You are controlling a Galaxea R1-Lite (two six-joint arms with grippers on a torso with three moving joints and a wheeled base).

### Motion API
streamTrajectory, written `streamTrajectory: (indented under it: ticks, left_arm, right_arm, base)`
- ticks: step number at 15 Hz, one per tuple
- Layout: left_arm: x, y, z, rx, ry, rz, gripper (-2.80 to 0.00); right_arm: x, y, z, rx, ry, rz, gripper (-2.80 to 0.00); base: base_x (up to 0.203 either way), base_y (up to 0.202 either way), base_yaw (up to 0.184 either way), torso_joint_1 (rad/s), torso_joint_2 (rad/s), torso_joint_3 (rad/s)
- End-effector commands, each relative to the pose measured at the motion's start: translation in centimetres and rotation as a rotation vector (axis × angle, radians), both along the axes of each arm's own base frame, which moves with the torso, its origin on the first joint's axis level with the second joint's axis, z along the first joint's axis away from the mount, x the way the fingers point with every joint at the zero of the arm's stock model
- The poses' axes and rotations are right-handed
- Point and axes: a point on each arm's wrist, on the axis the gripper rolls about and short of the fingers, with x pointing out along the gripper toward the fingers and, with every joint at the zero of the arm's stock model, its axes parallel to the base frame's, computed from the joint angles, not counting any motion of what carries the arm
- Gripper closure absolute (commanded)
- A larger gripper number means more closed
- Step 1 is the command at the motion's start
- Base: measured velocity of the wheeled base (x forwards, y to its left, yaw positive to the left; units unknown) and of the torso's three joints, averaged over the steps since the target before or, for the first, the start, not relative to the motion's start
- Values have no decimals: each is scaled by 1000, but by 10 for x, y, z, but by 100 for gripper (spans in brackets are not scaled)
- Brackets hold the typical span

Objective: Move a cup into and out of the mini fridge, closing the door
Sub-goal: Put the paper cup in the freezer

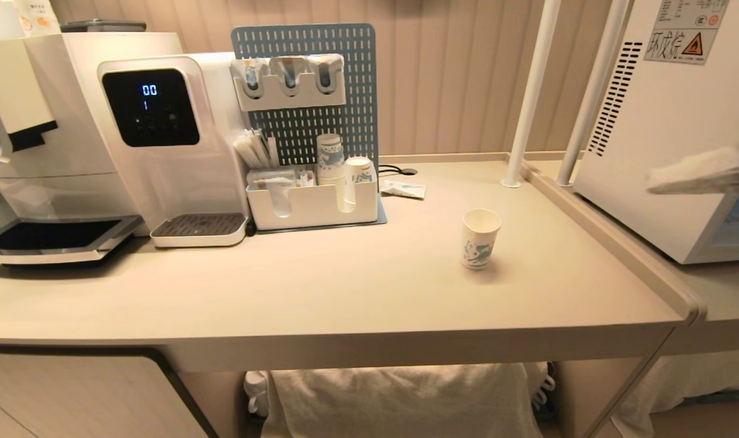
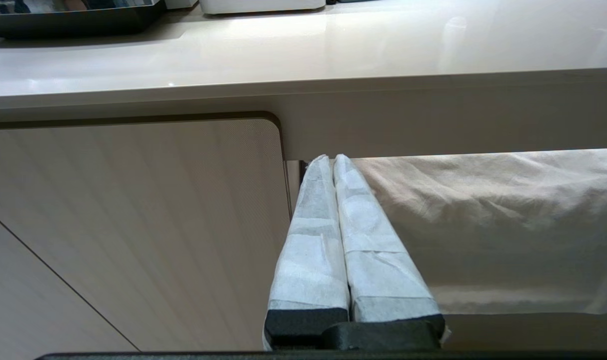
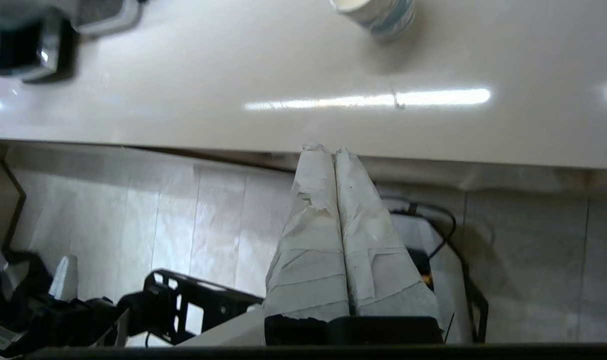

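Toward the right end of the counter [image 1: 345, 286] stands the cup [image 1: 480, 238], upright, alone, blue swirl facing us. Beyond the counter's right edge sits the mini fridge [image 1: 661, 134]; its door is barely in view, so I cannot tell how it stands. Right end effector [image 3: 333, 150] is up near the front edge, fingers pressed together, empty. Left end effector [image 2: 332, 159] hangs below the front edge, fingers together too. Best plan, I'd say: spread the fingers first, close gently on that thin paper wall. Fridge sticker: Chinese characters, flame triangle. Dispenser [image 1: 162, 140] display reads 00.
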Motion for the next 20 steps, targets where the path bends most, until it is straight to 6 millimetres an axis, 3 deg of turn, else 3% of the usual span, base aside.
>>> streamTrajectory:
  ticks: [1, 5, 10, 11, 15, 20]
  left_arm:
    - [0, 0, 0, 0, 0, 0, 0]
    - [0, 0, 0, 0, 0, 0, 0]
    - [0, 0, 0, 0, 1, 0, 0]
    - [0, 0, 0, 0, -1, 0, 0]
    - [0, 0, 0, 0, 1, 0, 0]
    - [0, 0, 0, 0, 1, 0, 0]
  right_arm:
    - [69, 29, -61, -58, 241, 62, 0]
    - [96, 37, -115, -185, 286, 190, 0]
    - [117, 29, -149, -233, 281, 173, 0]
    - [126, 30, -154, -239, 229, 158, -280]
    - [144, 34, -168, -248, 167, 141, -280]
    - [158, 40, -169, -220, 9, 136, -280]
  base:
    - [0, 0, 0, 0, 0, 0]
    - [0, 0, 0, 0, 0, 0]
    - [0, 0, 0, 0, 0, 0]
    - [0, 0, 0, 0, 0, 0]
    - [0, 0, 0, 0, 0, 0]
    - [0, 0, 0, 0, 0, 0]
